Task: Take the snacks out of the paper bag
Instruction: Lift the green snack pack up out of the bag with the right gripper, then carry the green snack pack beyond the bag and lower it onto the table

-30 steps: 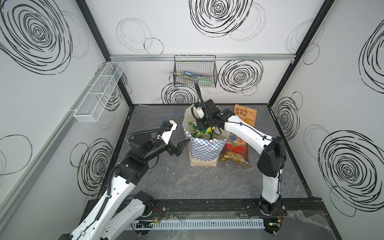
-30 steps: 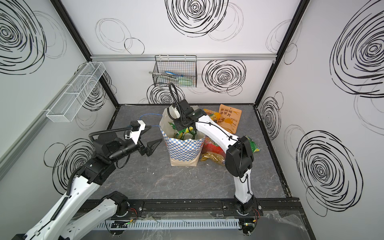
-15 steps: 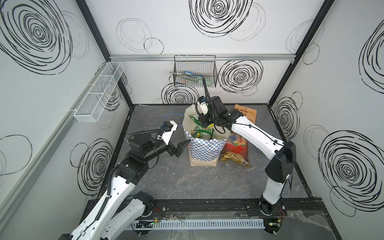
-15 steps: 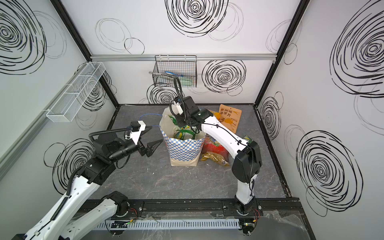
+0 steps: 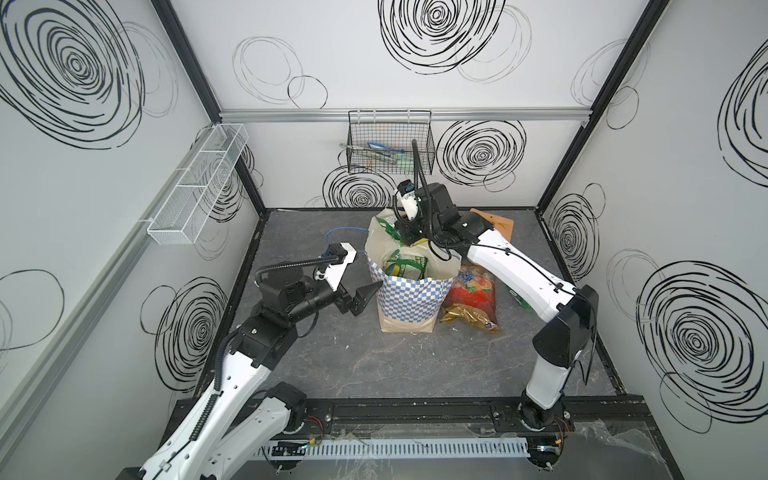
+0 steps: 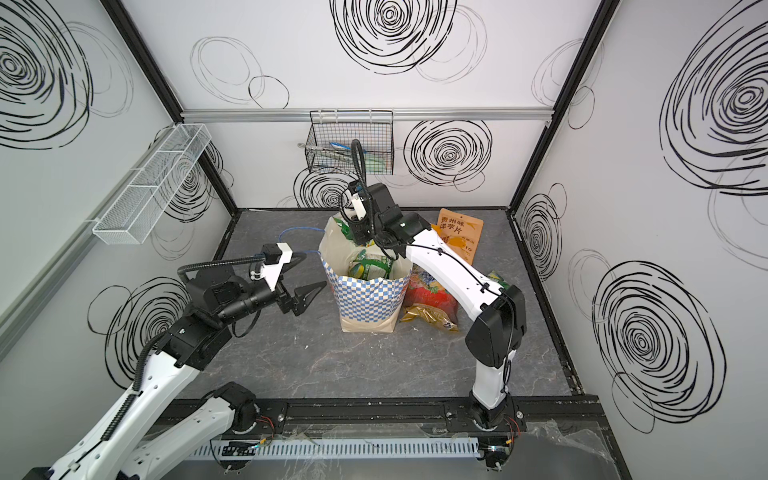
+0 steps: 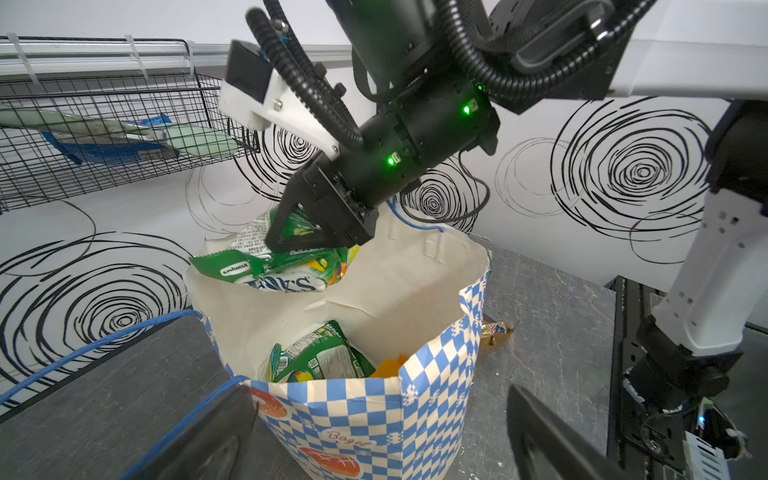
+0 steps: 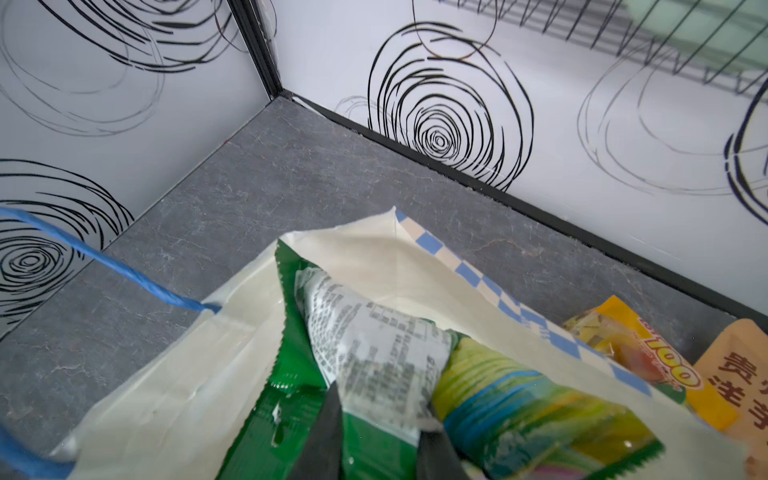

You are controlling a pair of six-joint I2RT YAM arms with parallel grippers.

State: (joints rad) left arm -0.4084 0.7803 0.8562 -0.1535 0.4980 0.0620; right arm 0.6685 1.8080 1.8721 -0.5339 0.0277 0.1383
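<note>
The paper bag [image 5: 411, 303], upright on the table [image 5: 374, 374], hides most of its snacks [image 7: 320, 357] behind its walls, while the right tool [image 7: 299, 239], angled down over its far rim, pinches a green packet [image 7: 266, 272] at the mouth and the left tool [image 5: 365, 297] hangs spread wide just beside it.

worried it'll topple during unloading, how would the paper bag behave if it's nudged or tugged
Likely tippy: the paper bag stands tall on a narrow base. Probably light and floppy; it looks creased and bowed at the top. The packet in the right gripper could snag it and drag it over, since the open left gripper isn't gripping it.
</note>
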